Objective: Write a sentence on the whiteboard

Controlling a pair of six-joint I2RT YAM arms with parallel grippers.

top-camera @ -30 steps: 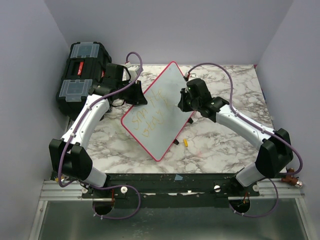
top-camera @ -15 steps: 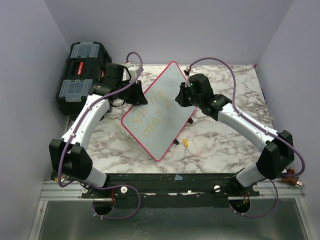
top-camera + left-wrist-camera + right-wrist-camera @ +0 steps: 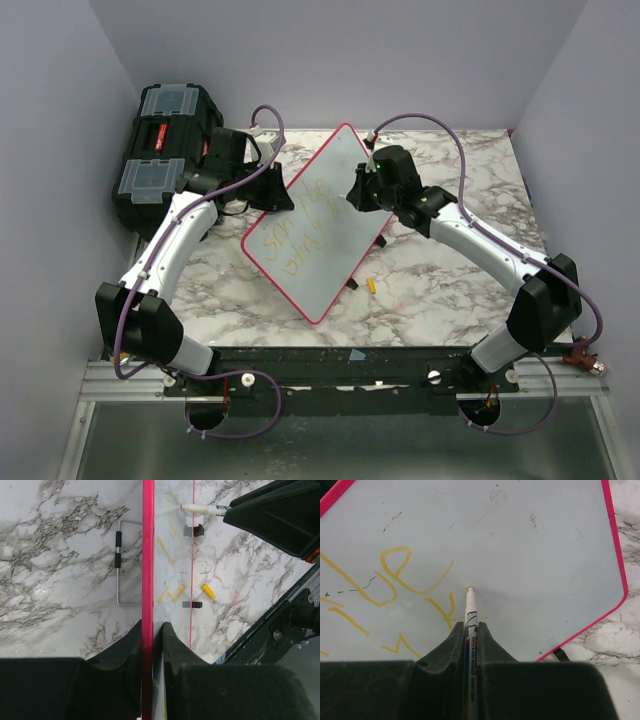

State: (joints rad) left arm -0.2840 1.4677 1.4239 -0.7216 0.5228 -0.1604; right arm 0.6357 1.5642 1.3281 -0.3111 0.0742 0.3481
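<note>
At right wrist, marker (image 3: 470, 611) tip on whiteboard (image 3: 535, 540) — seen overhead too

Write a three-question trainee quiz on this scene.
1. True or false: the left gripper clamps the whiteboard by its pink frame.
2. The writing on the board is: A yellow, B blue, C green.
3. Fill in: the right gripper holds a ____.

Key
1. True.
2. A.
3. marker, pointing at the board's surface.
</note>
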